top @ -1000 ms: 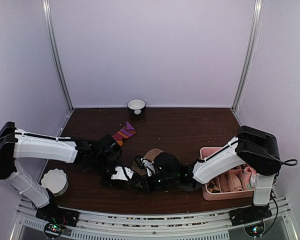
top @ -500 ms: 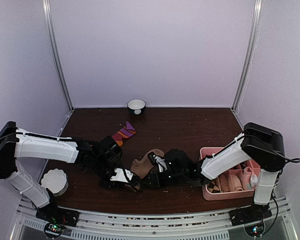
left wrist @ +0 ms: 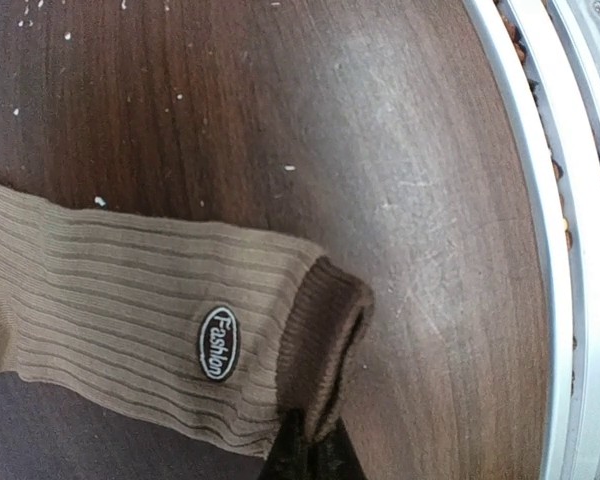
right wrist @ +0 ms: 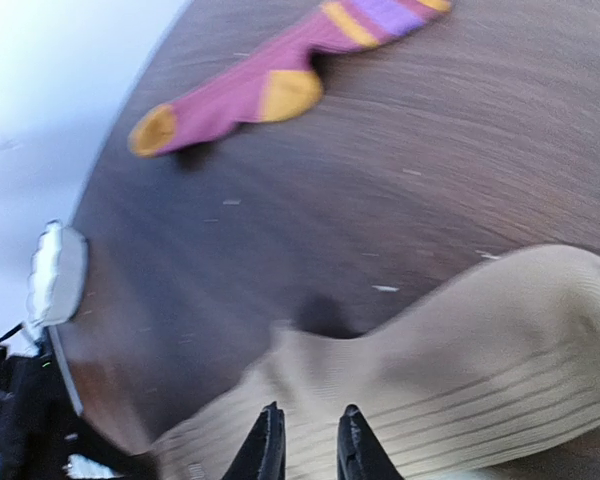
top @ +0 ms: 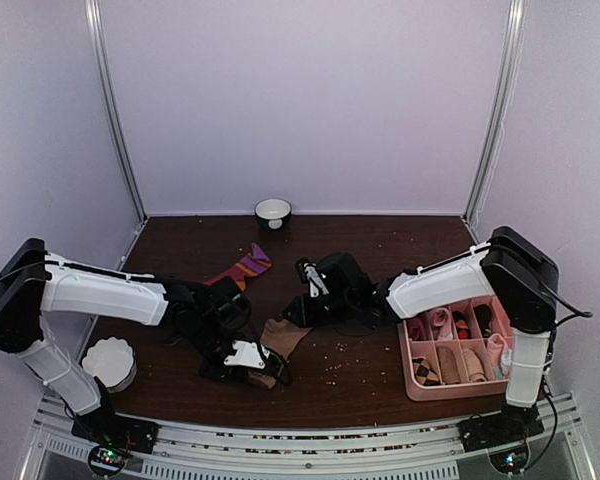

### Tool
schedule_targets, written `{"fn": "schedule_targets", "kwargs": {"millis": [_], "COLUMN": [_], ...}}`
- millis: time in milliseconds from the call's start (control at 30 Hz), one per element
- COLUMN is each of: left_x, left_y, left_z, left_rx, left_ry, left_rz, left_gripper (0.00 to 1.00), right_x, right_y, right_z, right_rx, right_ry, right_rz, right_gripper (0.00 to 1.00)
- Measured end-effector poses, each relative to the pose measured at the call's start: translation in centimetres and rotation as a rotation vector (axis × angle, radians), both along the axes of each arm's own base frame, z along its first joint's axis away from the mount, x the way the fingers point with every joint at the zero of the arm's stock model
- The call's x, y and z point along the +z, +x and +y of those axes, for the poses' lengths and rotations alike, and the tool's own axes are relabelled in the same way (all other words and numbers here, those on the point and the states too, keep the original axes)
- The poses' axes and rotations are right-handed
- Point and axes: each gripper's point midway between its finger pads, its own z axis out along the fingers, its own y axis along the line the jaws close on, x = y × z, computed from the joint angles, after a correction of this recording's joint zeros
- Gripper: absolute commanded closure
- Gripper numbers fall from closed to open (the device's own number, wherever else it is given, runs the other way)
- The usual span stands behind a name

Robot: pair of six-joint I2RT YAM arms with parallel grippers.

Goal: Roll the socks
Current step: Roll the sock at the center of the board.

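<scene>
The tan sock lies near the 6 o'clock edge of the table, with the red striped sock at its 11 o'clock. The left wrist view shows the left gripper pinching the tan sock's cuff. The right gripper hovers empty, fingers narrowly apart. The table is dark wood and the walls are lilac. A second ago the right gripper crowded the left one.

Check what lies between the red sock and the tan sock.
Only bare table with pale specks between red sock and tan sock, per the right wrist view.
</scene>
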Motion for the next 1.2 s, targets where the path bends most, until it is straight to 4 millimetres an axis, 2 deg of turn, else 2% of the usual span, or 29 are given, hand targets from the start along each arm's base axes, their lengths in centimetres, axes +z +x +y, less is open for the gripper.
{"fn": "schedule_targets", "kwargs": {"millis": [100, 200, 500, 567, 633, 700, 767, 833, 867, 967, 1067, 1133, 1200], "left_x": [-0.3, -0.5, -0.8, -1.1, -1.6, -1.8, -1.7, -1.7, -1.7, -1.6, -1.4, -1.4, -1.6], "left_y": [-0.2, -0.3, 0.1, 0.0, 0.0, -0.1, 0.1, 0.2, 0.3, 0.3, 0.5, 0.7, 0.9], "left_z": [0.0, -0.2, -1.0, -1.1, -1.3, -1.5, -2.0, -2.3, -2.4, -2.4, -2.3, -2.2, -2.1], "left_rx": [0.007, 0.013, 0.053, 0.074, 0.099, 0.119, 0.132, 0.144, 0.147, 0.161, 0.178, 0.189, 0.202], "left_ry": [0.020, 0.038, 0.070, 0.083, 0.100, 0.117, 0.121, 0.121, 0.120, 0.116, 0.110, 0.106, 0.107], "left_rz": [0.026, 0.055, 0.105, 0.129, 0.155, 0.186, 0.206, 0.225, 0.233, 0.266, 0.299, 0.317, 0.340], "left_gripper": [1.00, 1.00, 1.00, 1.00, 1.00, 1.00, 1.00, 1.00, 1.00, 1.00, 1.00, 1.00, 1.00], "right_x": [-3.0, -4.9, -4.7, -4.7, -4.5, -4.1, -3.4, -1.8, -0.6, 4.2, 8.1, 9.0, 8.5], "right_y": [1.1, 1.7, 4.6, 5.0, 5.4, 5.5, 4.9, 4.3, 4.0, 3.4, 3.0, 2.5, 1.8], "right_z": [-2.0, -3.4, -2.5, -2.5, -2.9, -3.8, -5.7, -7.8, -8.8, -11.2, -13.5, -15.2, -16.4], "right_rx": [-0.042, -0.058, -0.071, -0.081, -0.100, -0.121, -0.148, -0.179, -0.197, -0.257, -0.355, -0.418, -0.429], "right_ry": [-0.104, -0.179, -0.288, -0.303, -0.316, -0.323, -0.334, -0.330, -0.319, -0.249, -0.153, -0.098, -0.052], "right_rz": [0.036, 0.056, 0.007, -0.010, -0.031, -0.070, -0.113, -0.171, -0.209, -0.334, -0.415, -0.427, -0.423], "right_gripper": [0.83, 0.84, 0.84, 0.79, 0.65, 0.56, 0.44, 0.13, 0.01, 0.01, 0.00, 0.00, 0.00]}}
